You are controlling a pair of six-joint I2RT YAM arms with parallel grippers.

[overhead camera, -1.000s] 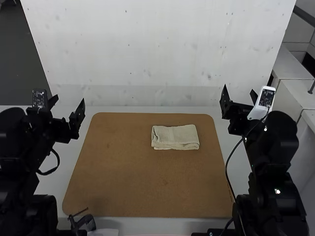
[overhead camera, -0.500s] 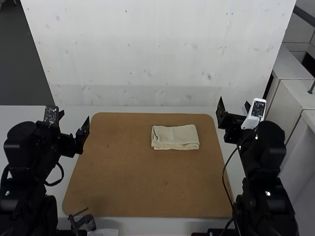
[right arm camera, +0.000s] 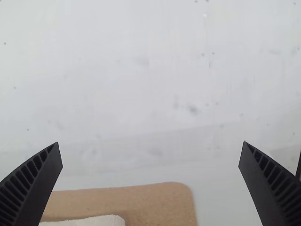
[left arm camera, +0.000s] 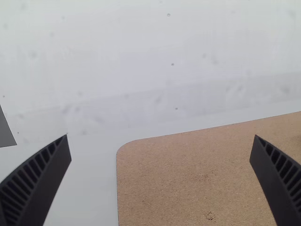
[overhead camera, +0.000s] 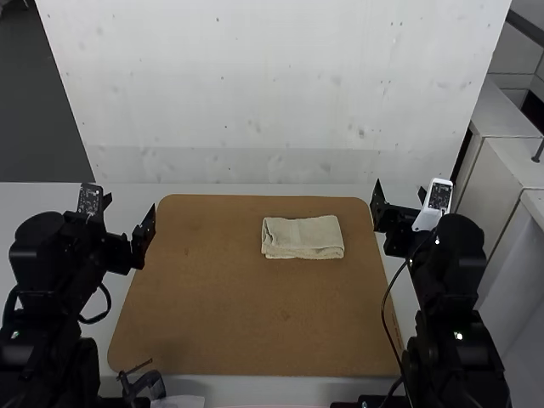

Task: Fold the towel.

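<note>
The towel (overhead camera: 303,238), neatly folded, is set on the brown board (overhead camera: 229,314), beyond its middle. The left hand (left arm camera: 161,136) and right hand (right arm camera: 151,142) are spread wide, empty, and held well apart from it, presumably so the finished folds are undisturbed.

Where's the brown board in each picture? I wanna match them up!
High view: the board is in the middle, under the towel.
Left wrist view: its far left corner shows between the left gripper's fingers.
Right wrist view: its far right corner shows between the right gripper's fingers.
Shared landmark: white table beyond its far edge.
</note>
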